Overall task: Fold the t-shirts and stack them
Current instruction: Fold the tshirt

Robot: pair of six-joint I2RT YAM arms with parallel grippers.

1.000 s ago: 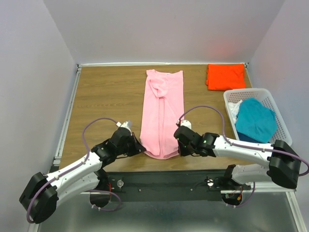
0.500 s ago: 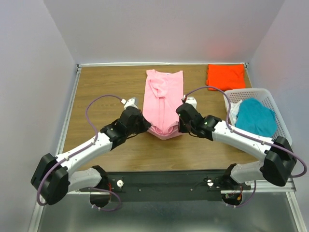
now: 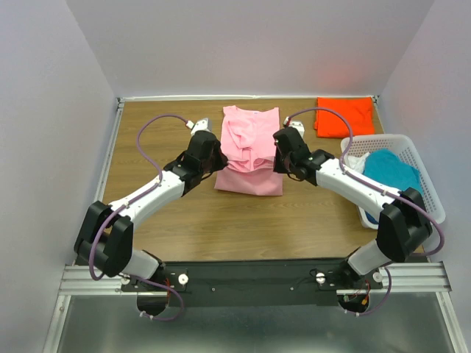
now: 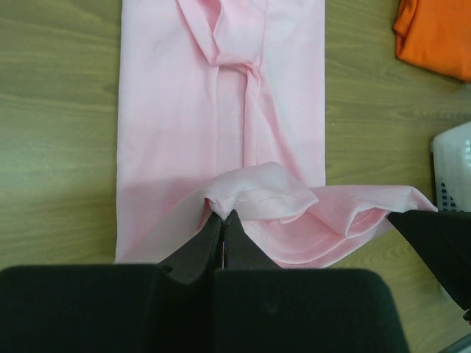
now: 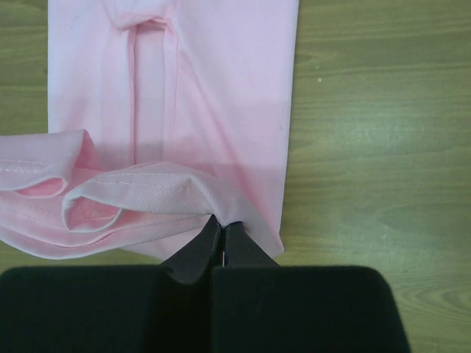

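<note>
Top external view gives us the wooden counter, with the light pink t-shirt lying lengthwise at its far middle. The sleeves are turned in, so it makes a narrow strip with the collar toward the far edge. Its near hem is lifted and doubled over the body, so the cloth sags in a loose roll between two held corners.

We judge this shirt light, limp and easily creased. It has no stiffness, so whatever is not held droops and drags the lower layer with it. The hem corners are the right places to hold it. Both should travel level and together, or the fold will land skewed.

To the right stands the white lattice basket, with the teal t-shirt heaped inside. The right forearm runs just beside its rim, and that is the only crowding we see. The orange t-shirt lies folded at the far right corner, well apart from the pink one. Nothing lies on the pink cloth between hem and collar.

On the wrist views, the left claw is pressed together on the hem's left corner. The right claw pinches the hem's right corner the same way.
</note>
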